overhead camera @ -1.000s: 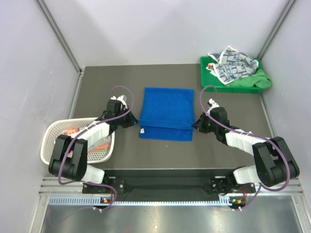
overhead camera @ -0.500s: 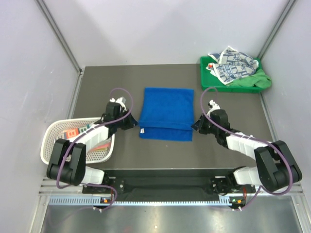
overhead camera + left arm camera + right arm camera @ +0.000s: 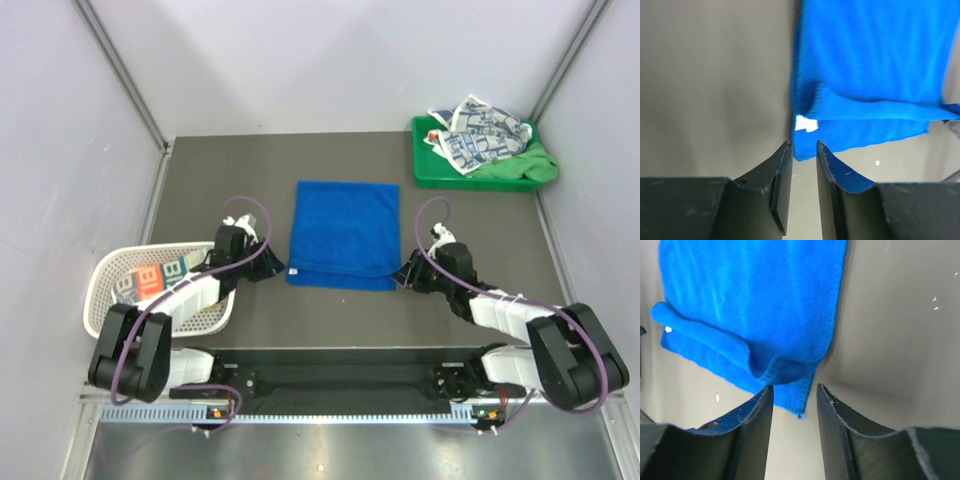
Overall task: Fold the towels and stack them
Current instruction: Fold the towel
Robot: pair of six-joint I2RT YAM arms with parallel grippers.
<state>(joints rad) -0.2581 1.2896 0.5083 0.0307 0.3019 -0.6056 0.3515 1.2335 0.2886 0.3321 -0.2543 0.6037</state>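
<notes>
A blue towel (image 3: 345,230) lies mid-table (image 3: 200,180), its near edge folded over. The left gripper (image 3: 274,268) and right gripper (image 3: 401,278) flank its near corners, jaws slightly parted and empty, with each corner just off the fingertips.

The blue towel (image 3: 343,230) lies flat between the two grippers, its near edge doubled over. The left gripper (image 3: 274,268) and the right gripper (image 3: 401,278) sit just beside its near corners. Well beyond the right gripper, a green tray (image 3: 440,183) holds printed white towels (image 3: 480,135). Behind the left gripper stands a white basket (image 3: 100,275).
</notes>
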